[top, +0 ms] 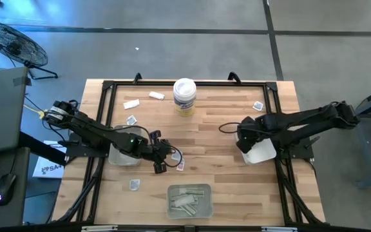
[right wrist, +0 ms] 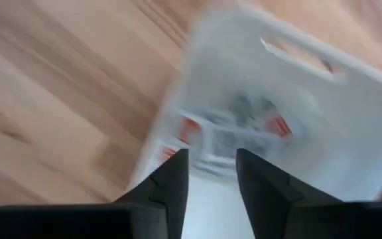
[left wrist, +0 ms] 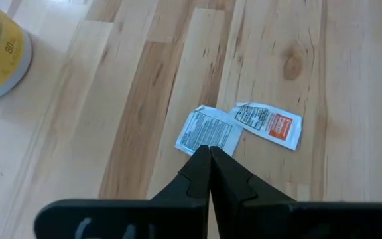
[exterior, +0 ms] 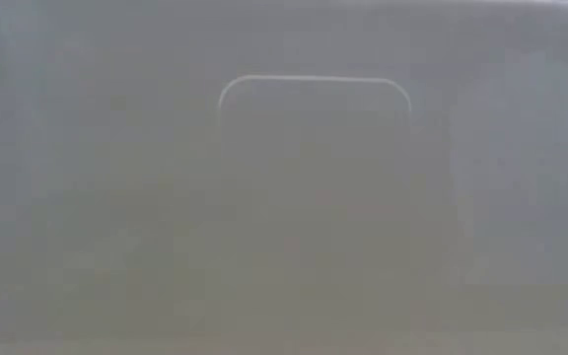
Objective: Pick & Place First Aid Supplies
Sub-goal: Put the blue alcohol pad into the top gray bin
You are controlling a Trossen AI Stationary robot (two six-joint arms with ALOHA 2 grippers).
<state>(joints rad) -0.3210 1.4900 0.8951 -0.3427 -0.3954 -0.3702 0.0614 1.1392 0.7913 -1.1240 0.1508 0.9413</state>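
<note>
Two flat packets (left wrist: 207,131) corner to corner beyond closed left end effector (left wrist: 209,154); right end effector (right wrist: 212,174) parted.

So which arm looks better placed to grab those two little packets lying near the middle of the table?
Left. The left gripper, shut, hovers with its tips right at the blue-print packet, the red-print packet beside it. The right gripper, open, is over its white tray at the table's right side.

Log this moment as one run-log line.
left gripper: shut, hovering near blue-print packet on table | red-print packet: beside it | right gripper: open over white tray holding packets
</note>
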